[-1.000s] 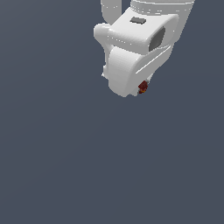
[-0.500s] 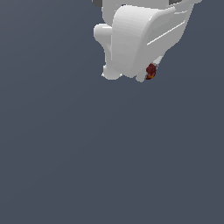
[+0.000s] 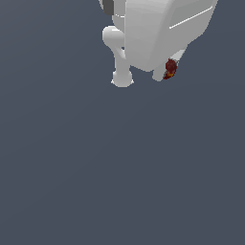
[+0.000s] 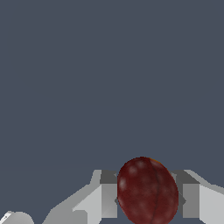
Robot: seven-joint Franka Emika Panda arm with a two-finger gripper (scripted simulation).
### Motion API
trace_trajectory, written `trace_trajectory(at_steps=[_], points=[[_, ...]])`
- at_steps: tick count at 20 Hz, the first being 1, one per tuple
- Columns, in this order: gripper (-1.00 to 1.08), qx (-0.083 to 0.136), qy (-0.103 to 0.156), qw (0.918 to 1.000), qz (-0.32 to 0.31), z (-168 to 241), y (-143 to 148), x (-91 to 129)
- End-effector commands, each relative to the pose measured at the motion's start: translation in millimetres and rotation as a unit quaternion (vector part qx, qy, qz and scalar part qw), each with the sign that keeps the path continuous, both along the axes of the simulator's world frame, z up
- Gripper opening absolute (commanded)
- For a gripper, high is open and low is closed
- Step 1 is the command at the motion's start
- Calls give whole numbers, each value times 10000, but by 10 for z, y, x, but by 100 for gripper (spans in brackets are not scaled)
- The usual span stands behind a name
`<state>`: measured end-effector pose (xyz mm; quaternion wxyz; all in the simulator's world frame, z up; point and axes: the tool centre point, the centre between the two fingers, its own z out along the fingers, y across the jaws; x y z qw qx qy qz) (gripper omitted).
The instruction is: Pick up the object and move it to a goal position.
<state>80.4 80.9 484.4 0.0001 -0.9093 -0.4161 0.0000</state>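
The object [image 3: 170,69] is a small dark red, bumpy lump with a touch of orange, showing just under the white hand at the top of the exterior view. In the wrist view it [image 4: 147,191] fills the gap between the two grey-white fingers [image 4: 108,194]. My gripper [image 3: 166,72] is shut on it and holds it well above the grey surface. The hand's body hides most of the fingers in the exterior view.
A plain dark grey surface [image 3: 119,172] fills the exterior view below the arm. The white arm and hand [image 3: 153,33] take up the top of that view. No other objects show.
The hand with the object has risen and moved toward the exterior view's right, and it looms larger. The object stays held between the fingers.
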Motion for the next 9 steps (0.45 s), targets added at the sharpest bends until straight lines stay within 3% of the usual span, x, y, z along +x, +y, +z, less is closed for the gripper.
trace_trajectory(at_steps=[1, 9], points=[[-100, -1, 0, 10000, -1, 26, 3, 5], [-100, -1, 0, 10000, -1, 50, 5, 12]])
